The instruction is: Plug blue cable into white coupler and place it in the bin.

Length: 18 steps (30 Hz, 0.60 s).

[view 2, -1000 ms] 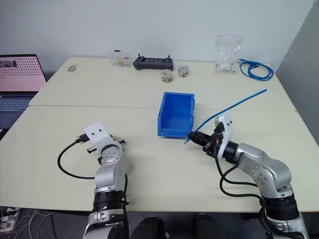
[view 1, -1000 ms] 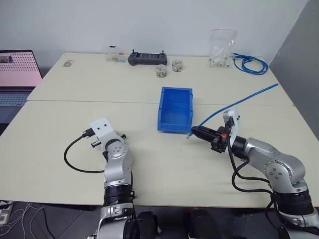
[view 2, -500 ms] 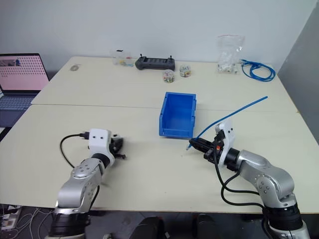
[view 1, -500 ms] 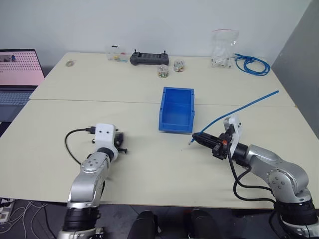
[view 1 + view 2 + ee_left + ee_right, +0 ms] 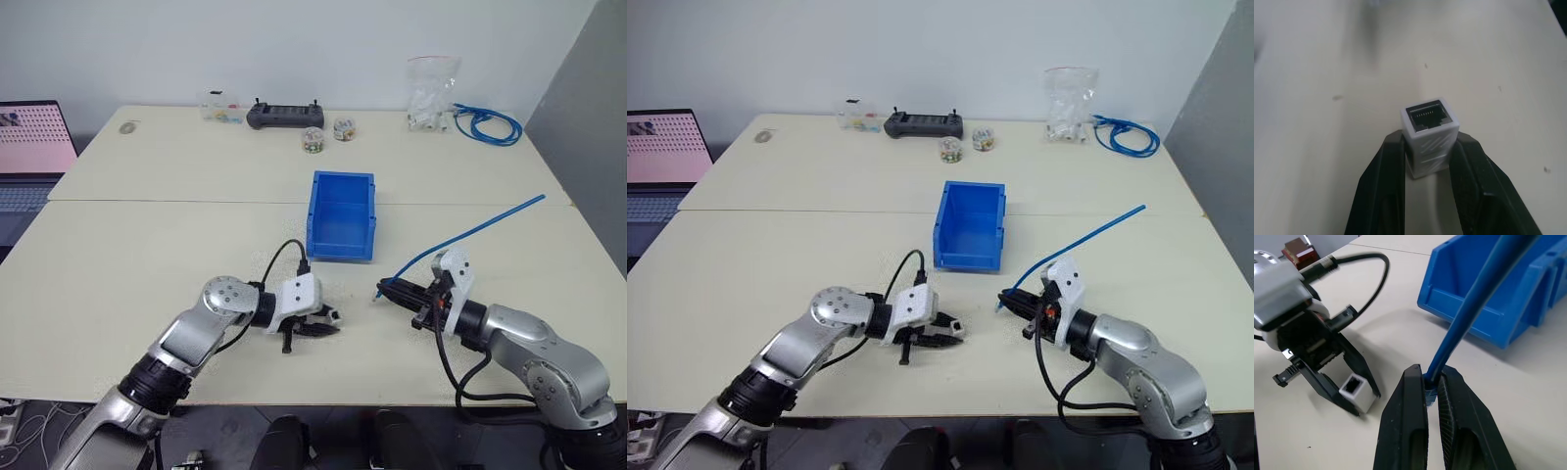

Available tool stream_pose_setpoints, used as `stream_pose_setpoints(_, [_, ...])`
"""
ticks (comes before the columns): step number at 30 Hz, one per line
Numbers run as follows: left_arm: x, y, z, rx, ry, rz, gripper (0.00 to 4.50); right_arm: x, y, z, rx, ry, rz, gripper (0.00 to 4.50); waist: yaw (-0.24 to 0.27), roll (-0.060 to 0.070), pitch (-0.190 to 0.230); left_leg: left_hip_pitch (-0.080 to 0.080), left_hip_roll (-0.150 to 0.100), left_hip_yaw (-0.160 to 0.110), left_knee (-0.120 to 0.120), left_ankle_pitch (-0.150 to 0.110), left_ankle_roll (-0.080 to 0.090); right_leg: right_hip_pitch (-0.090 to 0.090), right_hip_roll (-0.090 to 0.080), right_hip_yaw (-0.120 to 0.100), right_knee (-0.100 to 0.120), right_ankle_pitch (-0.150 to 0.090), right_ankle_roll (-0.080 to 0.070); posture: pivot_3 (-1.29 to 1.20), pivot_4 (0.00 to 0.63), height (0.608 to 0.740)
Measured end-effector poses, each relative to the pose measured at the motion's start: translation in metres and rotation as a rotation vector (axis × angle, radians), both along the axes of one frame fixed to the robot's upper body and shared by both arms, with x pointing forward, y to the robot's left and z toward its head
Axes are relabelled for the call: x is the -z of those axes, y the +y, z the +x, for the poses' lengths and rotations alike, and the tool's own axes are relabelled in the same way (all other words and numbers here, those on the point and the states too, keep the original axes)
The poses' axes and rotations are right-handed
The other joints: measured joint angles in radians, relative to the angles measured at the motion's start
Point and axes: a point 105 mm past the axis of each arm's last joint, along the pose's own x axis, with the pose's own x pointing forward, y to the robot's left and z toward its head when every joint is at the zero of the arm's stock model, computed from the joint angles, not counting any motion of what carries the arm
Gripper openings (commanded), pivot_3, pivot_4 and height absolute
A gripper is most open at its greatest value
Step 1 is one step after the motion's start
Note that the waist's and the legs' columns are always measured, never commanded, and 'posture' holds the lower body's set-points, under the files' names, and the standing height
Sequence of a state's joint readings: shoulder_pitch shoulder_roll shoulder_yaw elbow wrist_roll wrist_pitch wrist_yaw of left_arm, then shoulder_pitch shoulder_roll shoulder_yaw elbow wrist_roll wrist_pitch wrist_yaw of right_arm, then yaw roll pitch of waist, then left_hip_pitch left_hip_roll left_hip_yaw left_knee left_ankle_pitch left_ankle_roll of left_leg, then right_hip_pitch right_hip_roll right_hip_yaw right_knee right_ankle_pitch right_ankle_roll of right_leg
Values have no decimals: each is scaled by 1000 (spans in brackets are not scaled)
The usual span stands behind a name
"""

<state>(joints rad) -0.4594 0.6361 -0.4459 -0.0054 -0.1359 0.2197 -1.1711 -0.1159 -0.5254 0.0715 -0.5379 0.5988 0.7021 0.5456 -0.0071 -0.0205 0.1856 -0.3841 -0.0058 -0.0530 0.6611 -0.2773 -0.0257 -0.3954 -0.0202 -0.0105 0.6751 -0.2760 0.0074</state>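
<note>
My left gripper [image 5: 326,322] is shut on the white coupler [image 5: 1430,132], a tiny block whose dark socket faces outward past the fingertips. It hovers low over the table in front of the bin [image 5: 340,251], pointing right. My right gripper [image 5: 384,290] is shut on the blue cable [image 5: 470,233] just behind its plug; the cable rises back and to the right over the table. The plug end points left toward the coupler [image 5: 1357,390], with a short gap between them. The bin is bright blue, open-topped and looks empty.
At the table's far edge lie a black controller [image 5: 284,115], small jars [image 5: 313,140], a clear bag of white parts [image 5: 431,93] and a coiled blue cable bundle [image 5: 487,122]. A laptop [image 5: 29,147] sits at the far left. A grey panel stands to the right.
My left arm has swung right toward the middle and its gripper has turned to point at the right gripper. The right gripper with the cable has drawn back slightly.
</note>
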Motion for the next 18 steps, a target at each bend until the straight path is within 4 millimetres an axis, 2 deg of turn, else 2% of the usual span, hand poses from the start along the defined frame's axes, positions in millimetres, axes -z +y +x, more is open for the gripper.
stream_pose_setpoints(6, [0, -3, 4, 46, -15, 14, 924, -4, 10, -6, -60, -51, -4, 23, 1, 0, 0, 0, -1, 0, 1, 0, 0, 1, 0, 0, 0, 0, 0, 0, 150, 740])
stream_pose_setpoints(10, [0, -4, 4, 55, -8, 16, 924, -9, 24, -14, -144, -92, 1, 23, 1, 0, 0, 1, -1, 0, 1, 0, 0, 1, 0, 0, 0, 0, 0, 0, 150, 740])
stream_pose_setpoints(12, [0, -4, 4, 59, -5, 18, 924, -7, 33, -19, -204, -104, 0, 23, 1, 0, 0, 1, -1, 0, 1, 0, 0, 1, 0, 0, 0, 0, 0, 0, 150, 740])
stream_pose_setpoints(18, [1, -5, 5, 58, -6, 20, 923, -1, 43, -16, -287, -138, -16, 22, 3, 0, 0, 2, -1, -1, 1, 0, 0, 2, 0, -1, 0, 0, 0, 0, 150, 740])
